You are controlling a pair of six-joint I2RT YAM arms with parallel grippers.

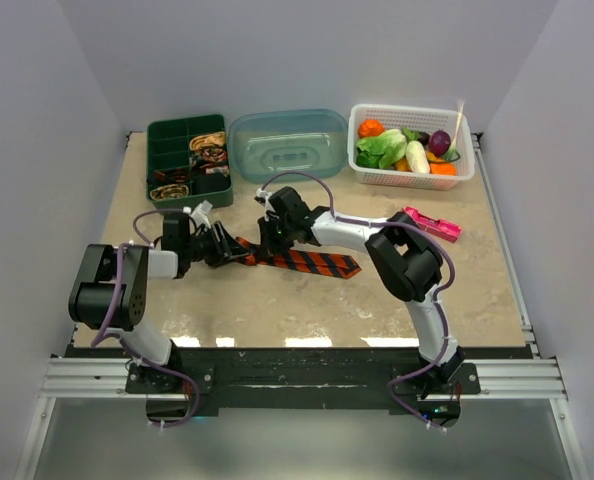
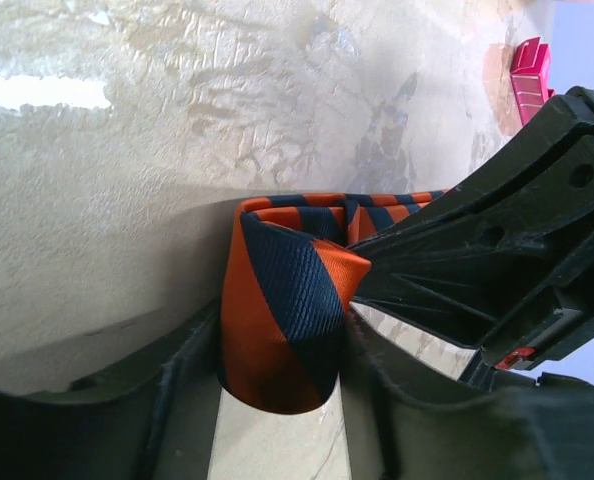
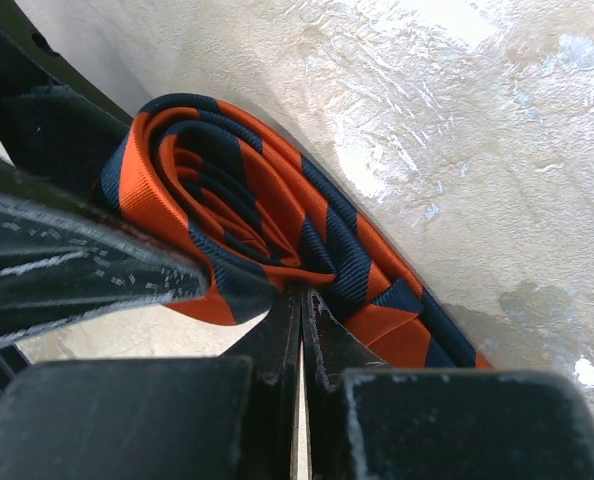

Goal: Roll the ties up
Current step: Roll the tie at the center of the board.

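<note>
The orange tie (image 1: 312, 262) with dark diagonal stripes lies across the middle of the table, its left end rolled into a coil. My left gripper (image 1: 227, 248) is closing on that coil. In the left wrist view the coil (image 2: 277, 300) stands between the two fingers of the left gripper (image 2: 277, 390). My right gripper (image 1: 269, 240) is just right of the coil. In the right wrist view its jaws are closed together, and the right gripper (image 3: 302, 300) touches the coiled tie (image 3: 227, 190) with its tips where the flat tail leaves it. Small patterned tie coils (image 1: 209, 148) sit in the green box.
A green compartment box (image 1: 169, 135) stands at the back left, a clear blue tub (image 1: 287, 145) beside it, and a white basket (image 1: 412, 118) of toy vegetables at the back right. A pink flat gadget (image 1: 432, 223) lies right of the tie and shows in the left wrist view (image 2: 529, 75).
</note>
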